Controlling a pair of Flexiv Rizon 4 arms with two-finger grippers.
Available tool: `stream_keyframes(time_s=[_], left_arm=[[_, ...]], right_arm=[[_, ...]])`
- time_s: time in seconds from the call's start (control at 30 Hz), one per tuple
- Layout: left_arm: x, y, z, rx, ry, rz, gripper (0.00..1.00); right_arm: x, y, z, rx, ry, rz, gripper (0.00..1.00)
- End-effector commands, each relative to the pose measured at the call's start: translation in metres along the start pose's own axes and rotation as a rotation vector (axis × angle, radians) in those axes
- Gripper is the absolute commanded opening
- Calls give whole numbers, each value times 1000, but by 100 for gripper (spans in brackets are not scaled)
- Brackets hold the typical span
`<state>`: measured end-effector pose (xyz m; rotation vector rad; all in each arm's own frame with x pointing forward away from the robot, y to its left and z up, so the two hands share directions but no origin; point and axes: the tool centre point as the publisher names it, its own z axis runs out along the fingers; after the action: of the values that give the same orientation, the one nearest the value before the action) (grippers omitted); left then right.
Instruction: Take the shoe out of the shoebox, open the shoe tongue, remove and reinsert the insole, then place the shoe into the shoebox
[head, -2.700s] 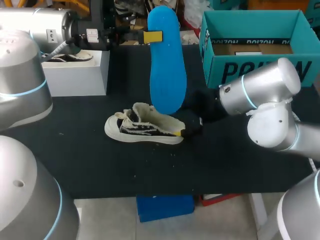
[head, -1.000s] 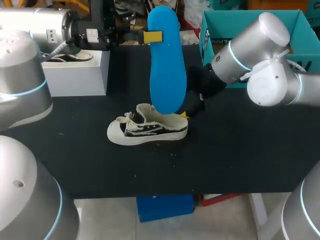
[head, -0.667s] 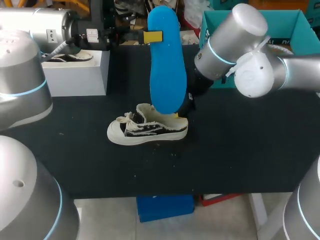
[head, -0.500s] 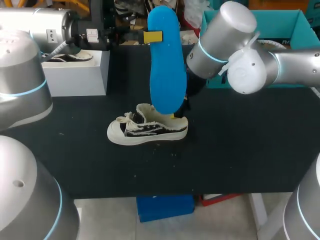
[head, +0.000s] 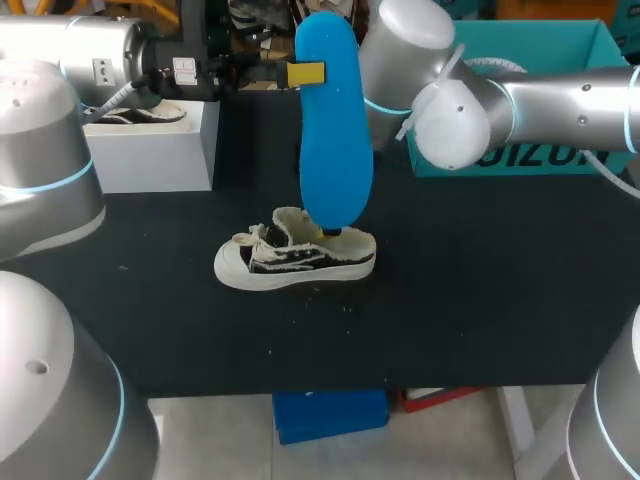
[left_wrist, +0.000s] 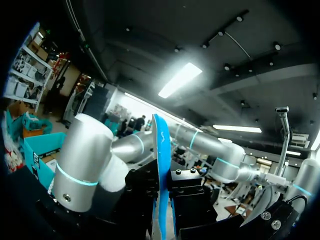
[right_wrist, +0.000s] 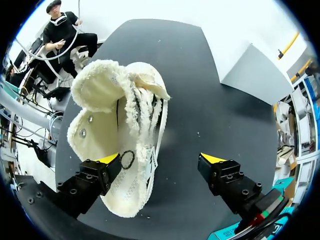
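A black-and-cream sneaker (head: 295, 260) lies on its sole on the black table (head: 480, 290), toe to the left. My left gripper (head: 305, 72) is shut on the top of a blue insole (head: 335, 140), which hangs upright with its lower end just above the shoe's heel opening. In the left wrist view the insole (left_wrist: 160, 190) stands edge-on between the fingers. My right arm (head: 440, 90) reaches in behind the insole, which hides most of its gripper. The right gripper (right_wrist: 160, 159) hangs open above the sneaker (right_wrist: 120, 130), one fingertip (right_wrist: 107, 159) over its heel side.
The teal shoebox (head: 600, 110) stands open at the back right, partly behind my right arm. A white box (head: 150, 150) with another shoe on top sits at the back left; it also shows as a white box (right_wrist: 250, 70) ahead of the right gripper.
My right arm has swung left and upward from beside the shoe's heel to above the shoe, behind the insole. Shoe, insole and left arm have stayed put over the last second.
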<state>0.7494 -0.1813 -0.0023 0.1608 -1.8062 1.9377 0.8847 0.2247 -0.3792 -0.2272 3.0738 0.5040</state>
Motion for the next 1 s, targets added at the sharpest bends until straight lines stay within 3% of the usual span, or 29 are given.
stream_keyframes(time_s=[0.03,0.27,0.37,0.4,1.0], left_arm=[[0,1,2,2,-3,1,0],[0,1,2,2,-3,1,0],[0,1,2,2,-3,1,0],[0,1,2,2,-3,1,0],[0,1,2,2,-3,1,0]], right_arm=[[-5,8,12,23,14,-1,97],[-6,13,18,19,28,-8,89],[-7,13,20,16,41,-9,28],[-6,14,21,14,53,-12,0],[-5,14,23,7,66,-11,0]])
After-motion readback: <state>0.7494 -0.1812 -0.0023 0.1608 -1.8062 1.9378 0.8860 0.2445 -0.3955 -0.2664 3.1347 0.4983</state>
